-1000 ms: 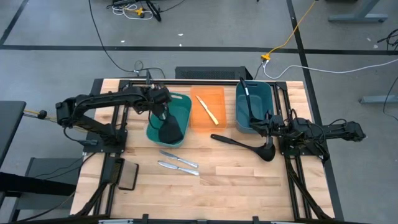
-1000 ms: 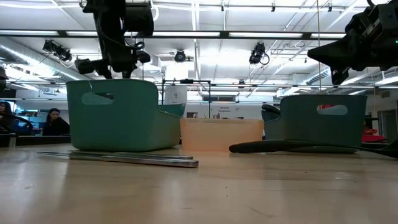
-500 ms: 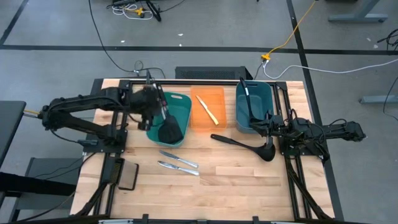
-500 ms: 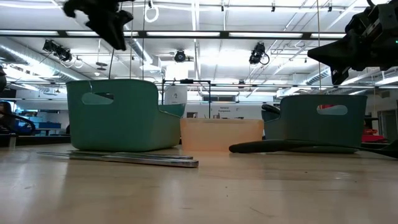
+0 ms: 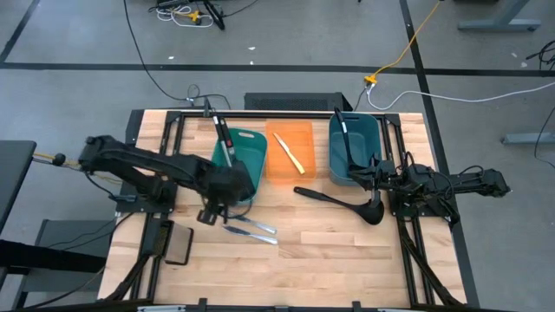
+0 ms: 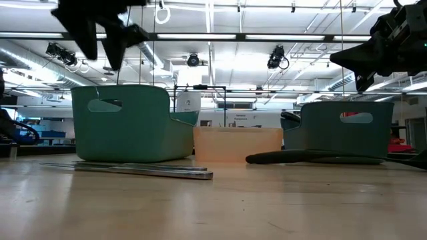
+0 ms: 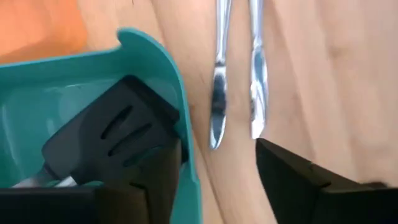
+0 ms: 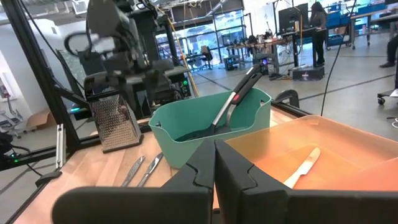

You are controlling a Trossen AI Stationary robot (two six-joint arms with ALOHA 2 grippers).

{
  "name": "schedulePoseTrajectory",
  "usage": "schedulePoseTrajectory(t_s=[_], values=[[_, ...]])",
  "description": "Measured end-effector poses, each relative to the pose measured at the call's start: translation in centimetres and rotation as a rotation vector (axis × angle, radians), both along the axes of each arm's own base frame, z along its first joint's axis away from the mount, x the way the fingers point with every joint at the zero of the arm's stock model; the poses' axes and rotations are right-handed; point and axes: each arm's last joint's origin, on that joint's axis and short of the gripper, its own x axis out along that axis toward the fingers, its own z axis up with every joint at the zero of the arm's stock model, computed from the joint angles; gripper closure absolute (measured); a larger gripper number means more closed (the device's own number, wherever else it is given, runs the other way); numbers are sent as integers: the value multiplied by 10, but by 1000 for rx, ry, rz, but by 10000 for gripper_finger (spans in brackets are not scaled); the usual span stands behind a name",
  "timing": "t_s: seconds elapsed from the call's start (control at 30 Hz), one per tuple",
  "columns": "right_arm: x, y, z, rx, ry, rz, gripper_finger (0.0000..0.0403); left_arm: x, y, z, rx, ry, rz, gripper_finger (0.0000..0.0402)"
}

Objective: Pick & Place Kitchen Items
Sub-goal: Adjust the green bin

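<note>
While the left gripper (image 5: 211, 214) is hanging with its fingers spread and empty just off the near corner of the teal bin (image 5: 251, 149), a black slotted spatula (image 7: 115, 140) is leaning inside that bin, its broad head showing three slits and its handle (image 5: 223, 140) rising toward 12 o'clock. At 5 o'clock from the gripper, two small silver knives (image 5: 250, 229) are lying side by side on the table (image 5: 329, 260), slim, shiny and nearly parallel. Next over, the orange bin (image 5: 303, 169) is holding a slim pale-yellow knife (image 5: 289, 152) lying diagonally. At 5 o'clock from that bin, a long black ladle (image 5: 340, 204) is resting on the table, its bowl pointing toward 4 o'clock. A second teal bin (image 5: 371, 134) is holding another black utensil (image 5: 346, 140), standing against its wall. At 3 o'clock, the right gripper (image 5: 362, 172) is waiting with its fingers pressed together, holding nothing.
</note>
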Motion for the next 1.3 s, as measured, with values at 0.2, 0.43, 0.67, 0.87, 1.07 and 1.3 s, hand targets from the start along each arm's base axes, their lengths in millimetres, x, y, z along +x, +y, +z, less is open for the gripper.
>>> schedulePoseTrajectory(t_s=[0.2,0.43,0.67,0.87,1.07,1.3], values=[[0,0,0,0,5,0,396,24,9,-25,23,57,45,146],[1,0,-3,1,29,1,396,42,30,-51,16,131,124,172],[1,0,-3,0,35,3,396,47,51,-56,2,130,224,267],[1,0,-3,0,36,3,396,46,65,-56,-34,138,284,377],[1,0,-3,0,36,4,396,48,72,-56,-52,110,293,383],[1,0,-3,0,36,4,396,48,79,-55,-52,100,310,393]])
